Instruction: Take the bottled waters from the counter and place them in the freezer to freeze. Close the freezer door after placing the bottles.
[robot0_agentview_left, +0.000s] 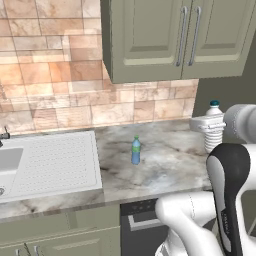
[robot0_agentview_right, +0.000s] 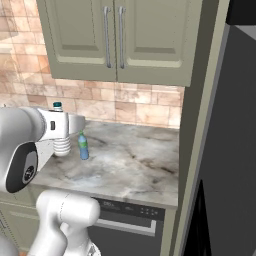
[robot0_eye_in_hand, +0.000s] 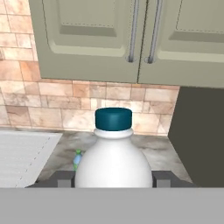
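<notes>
Gripper (robot0_eye_in_hand: 113, 181) clamped on the white bottle (robot0_eye_in_hand: 113, 164) at 6 o'clock, lifted off the counter (robot0_agentview_left: 165, 165) — best carried upright and steady toward the freezer — blue bottle (robot0_agentview_left: 135, 150) beyond at 11 o'clock, for later.

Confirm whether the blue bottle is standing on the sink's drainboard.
No. The blue bottle stands upright on the bare stone counter, to the right of the drainboard and apart from it.

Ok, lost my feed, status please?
Gripper shut on ribbed bottle, upright. Blue bottle standing on counter. Nothing in the way.
</notes>
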